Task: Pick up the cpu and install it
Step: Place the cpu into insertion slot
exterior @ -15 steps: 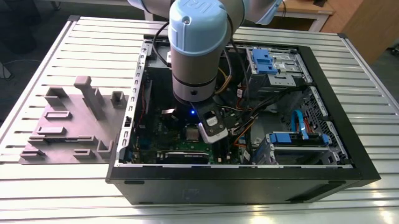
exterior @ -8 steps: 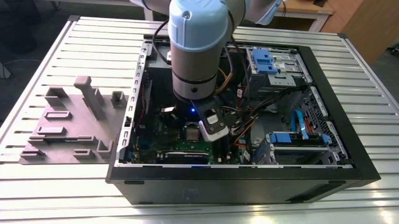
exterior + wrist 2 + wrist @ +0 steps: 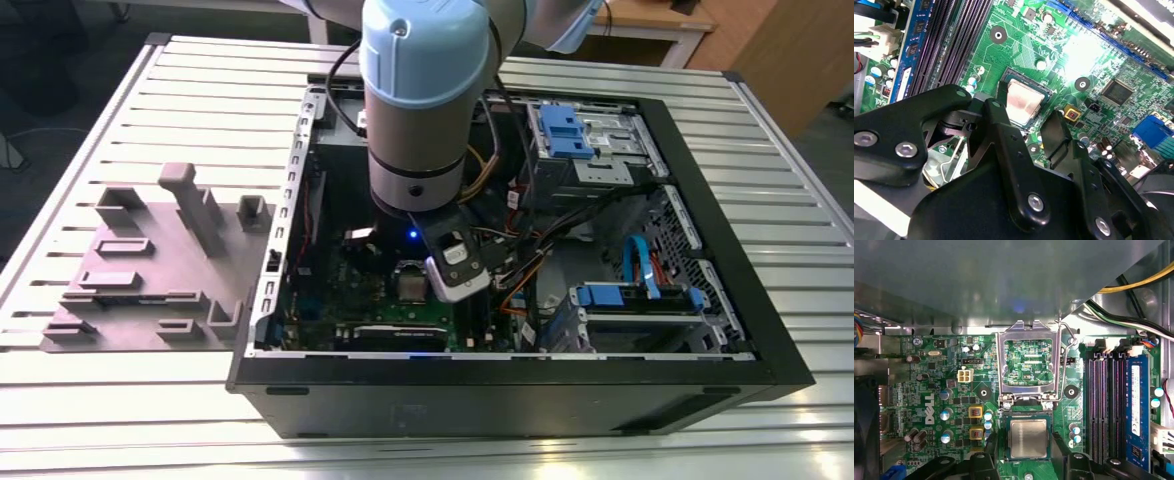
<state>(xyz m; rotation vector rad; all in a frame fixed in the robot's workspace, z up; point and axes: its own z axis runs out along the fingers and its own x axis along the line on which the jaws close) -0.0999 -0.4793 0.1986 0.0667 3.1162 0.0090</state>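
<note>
The cpu (image 3: 1028, 438), a small square chip with a pale metal top, lies flat in the dark socket of the green board (image 3: 934, 390). In the second wrist view the cpu (image 3: 1024, 102) shows just beyond the black fingertips. My gripper (image 3: 1026, 442) is open and hovers over the chip, with one finger on each side of the socket and a gap between each finger and the chip. In the second wrist view, the gripper (image 3: 1024, 120) has nothing between its fingers (image 3: 999, 135). In the exterior view the arm (image 3: 420, 120) reaches straight down into the computer case (image 3: 507, 375).
The socket's metal load plate (image 3: 1028, 362) stands swung open, its wire lever (image 3: 1066, 365) raised beside it. Memory slots (image 3: 1104, 405) run along one side of the socket. Cables (image 3: 534, 215) and blue drive bays (image 3: 567, 130) crowd the case. A grey moulded fixture tray (image 3: 147, 260) lies at the exterior view's left.
</note>
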